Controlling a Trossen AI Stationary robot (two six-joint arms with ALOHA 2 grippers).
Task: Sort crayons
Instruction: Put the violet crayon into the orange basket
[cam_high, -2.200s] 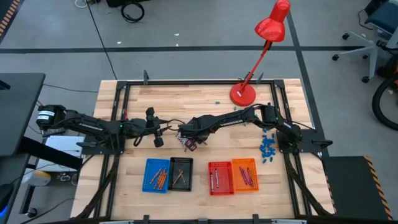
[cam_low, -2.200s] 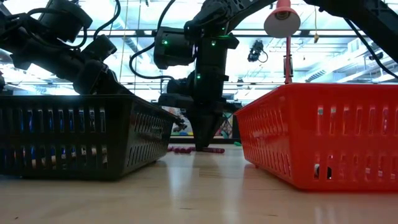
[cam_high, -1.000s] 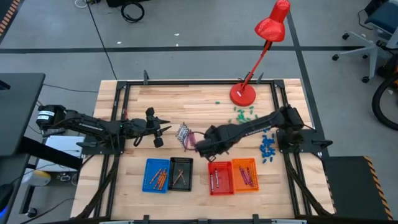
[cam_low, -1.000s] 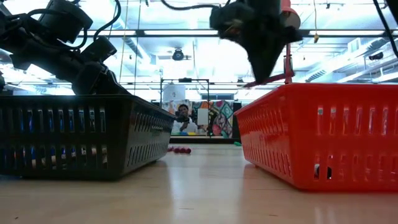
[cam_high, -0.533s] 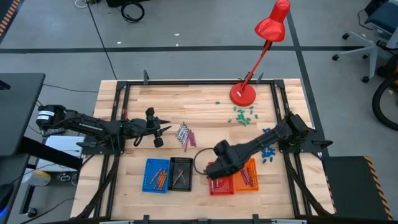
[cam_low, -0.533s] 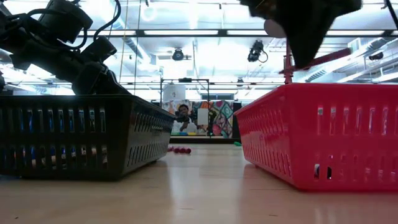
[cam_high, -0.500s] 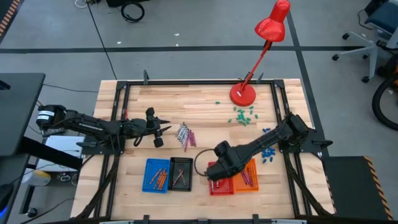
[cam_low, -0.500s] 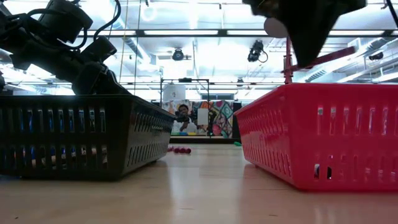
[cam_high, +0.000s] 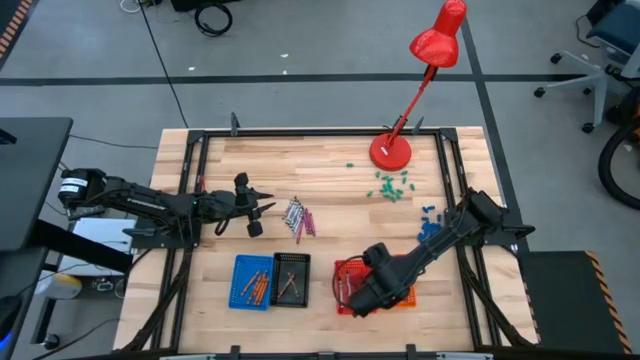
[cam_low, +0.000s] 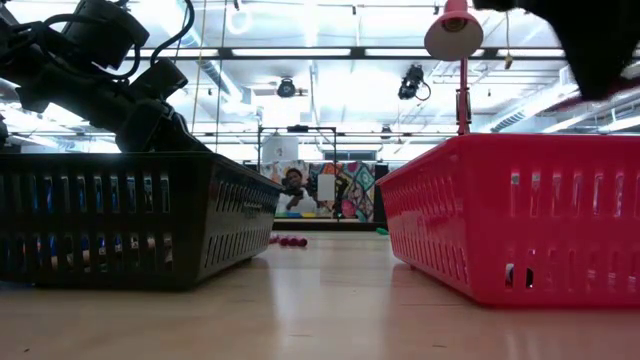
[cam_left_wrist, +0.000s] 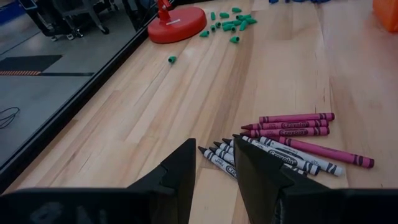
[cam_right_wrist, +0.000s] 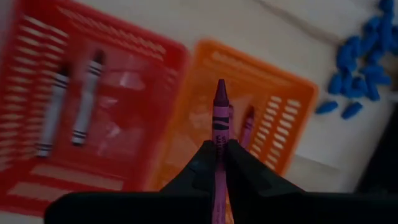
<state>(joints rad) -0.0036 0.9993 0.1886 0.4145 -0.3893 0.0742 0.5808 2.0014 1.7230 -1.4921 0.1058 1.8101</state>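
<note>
While its pointed tip is aimed straight ahead from between the fingers, a purple crayon (cam_right_wrist: 219, 134) is seen clamped lengthwise in the right gripper (cam_right_wrist: 217, 160), the stick's long axis running in line with the jaws. The crayon is held above the orange basket (cam_right_wrist: 273, 102), where at least one more purple crayon (cam_right_wrist: 247, 129) can be made out, and just beside the red basket (cam_right_wrist: 130, 56), in which two grey-white crayons (cam_right_wrist: 52, 115) lie side by side. From above, the right gripper (cam_high: 362, 296) is shown over those two baskets near the table's front edge, with blue chunks (cam_high: 430, 226) scattered close by. Farther left, a blue basket (cam_high: 251, 281) and a black basket (cam_high: 291, 278) are seen holding more sticks. Toward the table's middle, a loose pile of crayons (cam_left_wrist: 283, 142) is laid out, grey-white ones fanned with tips toward the left gripper (cam_left_wrist: 214, 168) and magenta ones lying crosswise beyond them. That gripper is held with its fingers parted and nothing between them, just short of the pile. Green bits (cam_left_wrist: 229, 20) are strewn beside the red lamp base (cam_left_wrist: 177, 23).
</note>
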